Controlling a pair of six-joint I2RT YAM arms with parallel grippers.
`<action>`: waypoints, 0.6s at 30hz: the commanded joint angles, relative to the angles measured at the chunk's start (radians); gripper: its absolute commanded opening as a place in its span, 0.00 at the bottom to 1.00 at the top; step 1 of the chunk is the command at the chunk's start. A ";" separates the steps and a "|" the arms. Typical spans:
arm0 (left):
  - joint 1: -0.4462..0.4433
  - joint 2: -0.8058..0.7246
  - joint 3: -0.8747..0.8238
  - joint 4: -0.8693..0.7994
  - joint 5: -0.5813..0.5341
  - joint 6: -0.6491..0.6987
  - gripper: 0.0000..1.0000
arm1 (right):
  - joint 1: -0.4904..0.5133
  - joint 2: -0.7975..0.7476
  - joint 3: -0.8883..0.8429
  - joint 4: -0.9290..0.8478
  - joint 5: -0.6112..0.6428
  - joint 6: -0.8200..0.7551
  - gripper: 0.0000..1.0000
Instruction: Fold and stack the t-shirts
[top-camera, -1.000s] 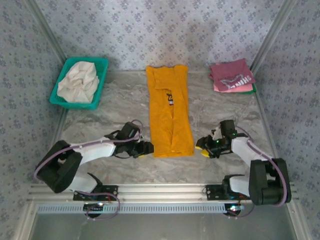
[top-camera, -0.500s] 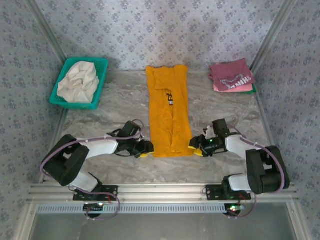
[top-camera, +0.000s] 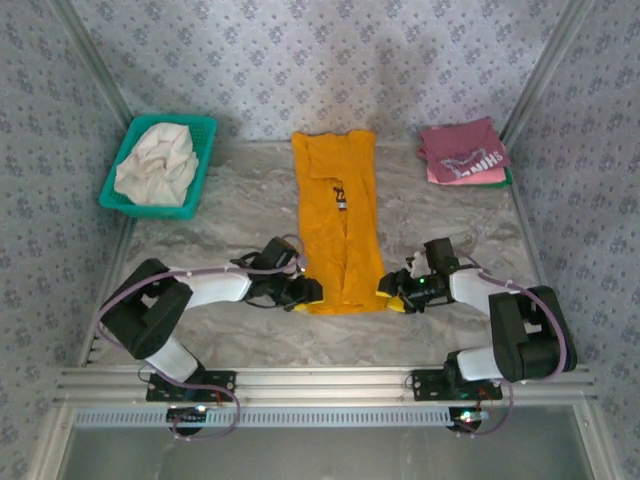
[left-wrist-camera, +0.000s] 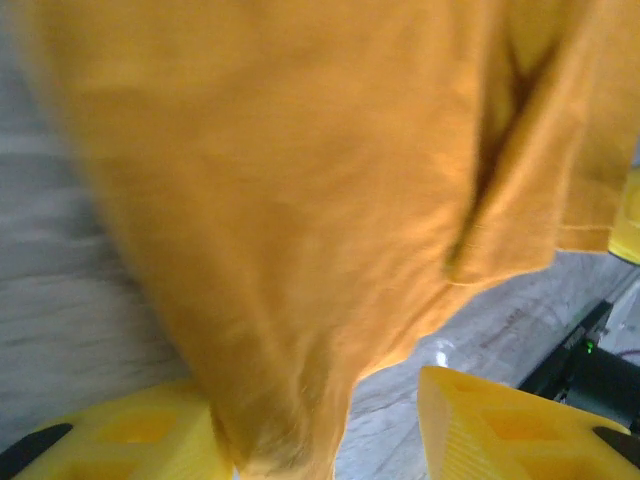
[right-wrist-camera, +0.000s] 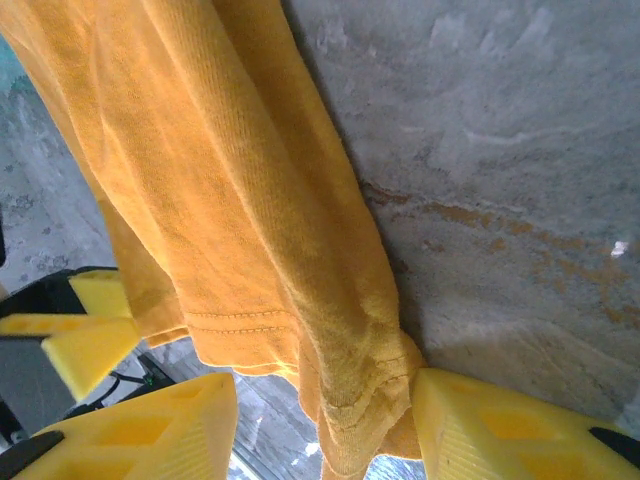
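Mustard-yellow cotton, the t-shirt (top-camera: 340, 235) lies as a long narrow strip, sides folded in, its hem nearest the arms. The left gripper (top-camera: 305, 293) sits at the hem's left corner and the right gripper (top-camera: 390, 291) at its right corner. Each has its jaws parted around the cloth, which brushes one finger without being pinched. They seem placed to take both corners and fold the strip away. Well right of its collar, the maroon t-shirt (top-camera: 462, 150) rests on the pink one (top-camera: 440, 176). Well left sits a teal basket (top-camera: 120, 196).
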 joint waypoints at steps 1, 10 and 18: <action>-0.013 0.019 0.027 -0.017 -0.002 0.029 0.48 | 0.006 0.036 0.002 0.025 0.004 -0.012 0.52; -0.015 0.044 0.009 -0.037 -0.026 0.028 0.30 | -0.007 0.033 0.013 -0.006 0.000 -0.026 0.49; 0.003 0.046 -0.007 -0.041 -0.061 0.041 0.04 | -0.009 0.009 0.015 -0.040 0.036 -0.026 0.30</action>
